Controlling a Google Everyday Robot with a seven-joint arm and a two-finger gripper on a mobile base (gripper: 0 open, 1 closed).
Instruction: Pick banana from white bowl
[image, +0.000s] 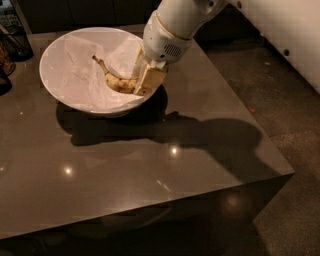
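Note:
The banana (116, 80), yellow with brown spots, is held up over the crumpled white paper in the white bowl (60, 50), its stem pointing to the upper left. My gripper (144, 78) reaches down from the upper right over the bowl's right side. Its two beige fingers (151, 80) are closed on the banana's right end. That end is hidden behind the fingers. The banana is being lifted out of the bowl.
The bowl stands at the back left of a dark glossy table (150, 165). A dark wire basket (15, 37) and other dark items sit at the far left edge. The table's right edge drops to a speckled floor (280, 100).

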